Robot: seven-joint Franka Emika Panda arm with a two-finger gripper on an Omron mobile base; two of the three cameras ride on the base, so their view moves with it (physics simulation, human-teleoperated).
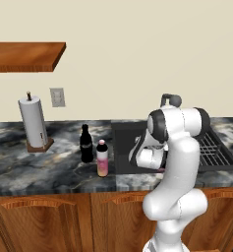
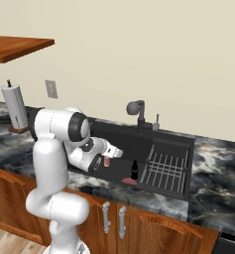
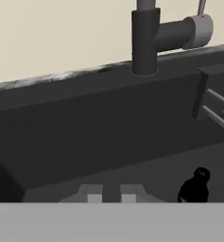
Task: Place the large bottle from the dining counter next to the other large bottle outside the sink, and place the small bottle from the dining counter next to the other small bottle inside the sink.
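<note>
The large bottle is already set upright on the counter just beside the other large bottle, outside the sink, so that half of the task looks done. The hand is lowered into the basin, closed on what appears to be the small bottle, seemingly carried toward the small dark bottle standing on the sink floor near the drainer.
</note>
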